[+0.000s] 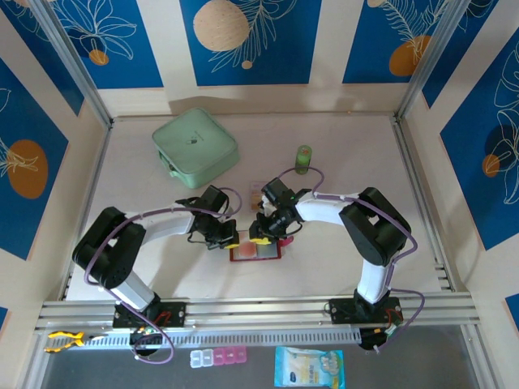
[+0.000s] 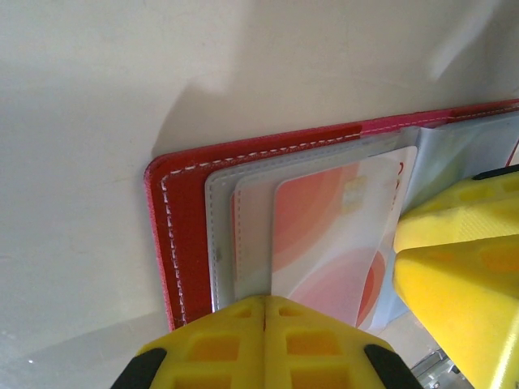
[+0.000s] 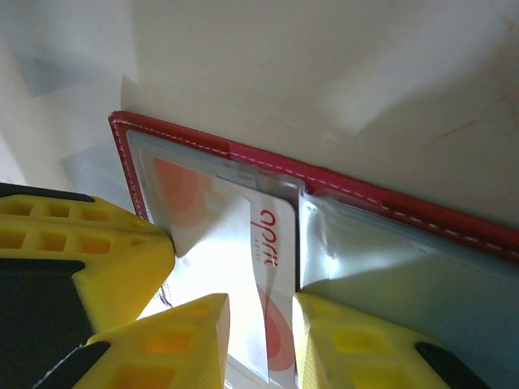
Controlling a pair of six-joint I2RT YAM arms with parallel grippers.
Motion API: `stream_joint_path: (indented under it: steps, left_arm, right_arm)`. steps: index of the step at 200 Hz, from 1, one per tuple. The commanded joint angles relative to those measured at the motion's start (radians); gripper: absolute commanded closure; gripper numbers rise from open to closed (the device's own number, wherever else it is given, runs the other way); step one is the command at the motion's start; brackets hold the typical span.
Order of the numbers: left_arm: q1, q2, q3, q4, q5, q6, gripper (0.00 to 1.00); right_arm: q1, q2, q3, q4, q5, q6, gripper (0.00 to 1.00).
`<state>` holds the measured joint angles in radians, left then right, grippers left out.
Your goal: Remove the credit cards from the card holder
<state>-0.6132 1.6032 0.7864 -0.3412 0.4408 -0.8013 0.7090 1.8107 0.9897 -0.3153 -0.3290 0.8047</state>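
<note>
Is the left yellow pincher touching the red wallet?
Touching. Left wrist view: the shut left gripper presses on the card holder at its clear sleeve, no gap; right wrist view shows the sleeve creased at the fold, away from that gripper.

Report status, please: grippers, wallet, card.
Left gripper shut, at wallet edge. Right gripper open astride card. Card not out yet. Both grippers crowded close.

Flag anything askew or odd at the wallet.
A card looks partway out of its sleeve at the wallet's fold, and the clear sleeve beside it is buckled and wrinkled. Nothing else stands out.
</note>
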Motion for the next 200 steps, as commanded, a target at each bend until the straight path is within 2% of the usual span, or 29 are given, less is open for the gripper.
stream_joint_path:
  steps: [1, 85, 123, 200]
  left_arm:
    - [-0.005, 0.023, -0.004, -0.052, -0.018, 0.018, 1.00]
    - [-0.005, 0.029, -0.005, -0.048, -0.015, 0.018, 1.00]
    - [-0.005, 0.029, -0.004, -0.048, -0.016, 0.017, 1.00]
    - [-0.005, 0.027, -0.004, -0.049, -0.016, 0.016, 1.00]
  right_arm:
    - [0.000, 0.000, -0.019, -0.033, 0.016, 0.006, 0.72]
    - [0.003, 0.009, -0.021, 0.005, -0.036, 0.016, 0.73]
    - [0.009, 0.010, -0.003, -0.052, 0.008, 0.004, 0.71]
    - [0.003, -0.017, -0.033, 0.047, -0.074, 0.035, 0.71]
